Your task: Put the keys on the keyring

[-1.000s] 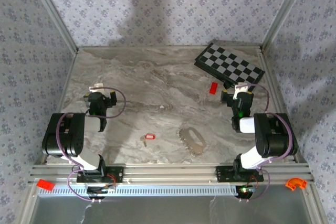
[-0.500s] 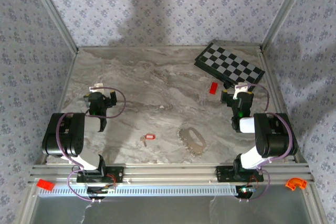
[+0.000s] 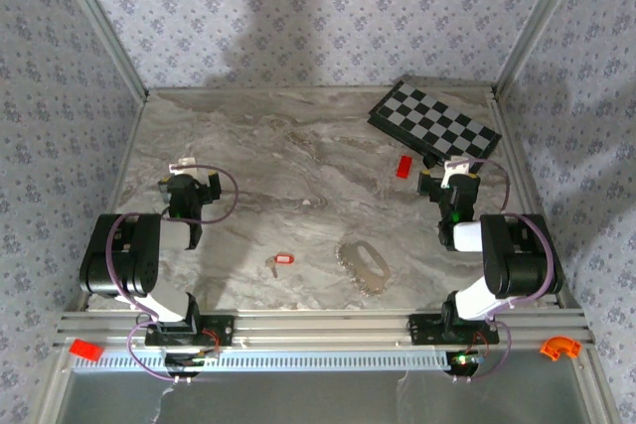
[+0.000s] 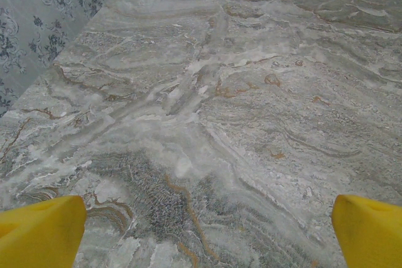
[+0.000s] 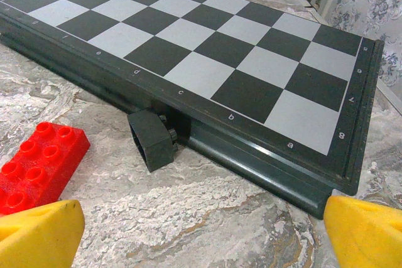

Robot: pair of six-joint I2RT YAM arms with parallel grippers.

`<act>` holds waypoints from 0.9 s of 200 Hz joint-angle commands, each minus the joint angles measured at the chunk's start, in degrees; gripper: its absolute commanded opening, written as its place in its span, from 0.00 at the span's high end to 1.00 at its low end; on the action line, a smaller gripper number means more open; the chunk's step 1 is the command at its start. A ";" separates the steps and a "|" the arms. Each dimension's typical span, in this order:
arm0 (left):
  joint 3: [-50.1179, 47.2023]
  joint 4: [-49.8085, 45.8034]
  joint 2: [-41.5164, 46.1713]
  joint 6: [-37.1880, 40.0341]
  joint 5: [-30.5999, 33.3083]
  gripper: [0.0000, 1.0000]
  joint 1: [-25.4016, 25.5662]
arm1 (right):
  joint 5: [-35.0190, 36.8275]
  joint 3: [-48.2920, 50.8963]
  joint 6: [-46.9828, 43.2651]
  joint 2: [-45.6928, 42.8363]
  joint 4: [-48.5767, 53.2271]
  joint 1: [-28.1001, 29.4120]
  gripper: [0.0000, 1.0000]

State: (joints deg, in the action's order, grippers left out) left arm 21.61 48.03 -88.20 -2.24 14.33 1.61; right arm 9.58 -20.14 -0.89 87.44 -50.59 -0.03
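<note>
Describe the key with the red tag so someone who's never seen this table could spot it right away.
Start at the marble table and look toward the middle of its near edge. The key lies there, left of the pale looped keyring and apart from it. It is small, with a red tag; the other red piece on the table, a studded brick, sits farther back by the chessboard.

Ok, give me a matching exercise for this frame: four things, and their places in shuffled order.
Things:
1 chessboard
2 red brick
3 red-tagged key
4 orange piece

Places:
A near middle of the table
B far right corner of the table
C off the table, near right
D just in front of the chessboard

Pairs: 1-B, 2-D, 3-A, 4-C
</note>
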 commanded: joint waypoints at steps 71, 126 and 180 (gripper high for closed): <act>1.06 0.73 0.17 -0.79 -0.87 0.00 -0.29 | -1.31 -1.03 0.45 0.58 0.40 -0.49 0.00; 1.13 0.64 0.15 -0.77 -0.83 0.00 -0.29 | -1.32 -1.05 0.45 0.54 0.40 -0.49 0.00; 1.07 0.66 0.20 -0.75 -0.82 0.00 -0.29 | -1.31 -1.06 0.45 0.54 0.40 -0.44 0.00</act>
State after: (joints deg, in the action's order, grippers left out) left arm 21.61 48.05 -88.20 -2.24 14.33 1.61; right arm 8.49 -20.14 -0.89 87.44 -50.57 -0.14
